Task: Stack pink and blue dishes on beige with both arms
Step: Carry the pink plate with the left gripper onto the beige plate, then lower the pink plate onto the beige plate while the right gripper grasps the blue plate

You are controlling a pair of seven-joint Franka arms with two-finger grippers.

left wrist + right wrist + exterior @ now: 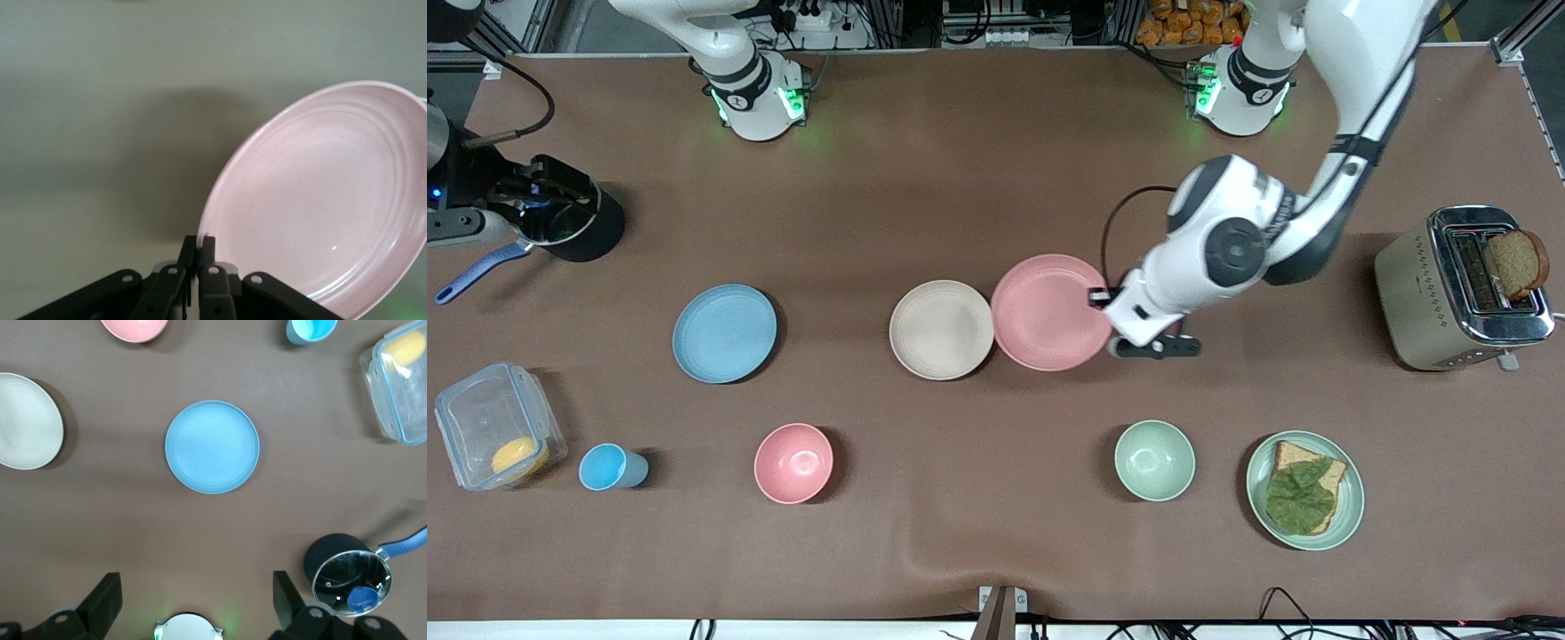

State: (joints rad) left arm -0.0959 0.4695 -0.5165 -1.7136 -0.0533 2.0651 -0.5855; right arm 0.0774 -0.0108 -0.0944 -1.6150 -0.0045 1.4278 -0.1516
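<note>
The pink plate (1045, 311) hangs tilted well above the table, its edge reaching the rim of the beige plate (941, 329) in the front view. My left gripper (1103, 300) is shut on the pink plate's rim at the side toward the left arm's end. In the left wrist view the fingertips (190, 248) pinch the rim of the pink plate (320, 200). The blue plate (725, 333) lies flat toward the right arm's end. My right gripper (195, 583) is open and empty high over the table, looking down on the blue plate (212, 447) and the beige plate (27, 420); it is at the left edge of the front view.
Nearer the front camera stand a blue cup (609, 468), pink bowl (793, 462), green bowl (1154, 460) and green plate with bread (1305, 490). A clear container (494, 427) and a dark pot (574, 218) are at the right arm's end, a toaster (1463, 284) at the left arm's.
</note>
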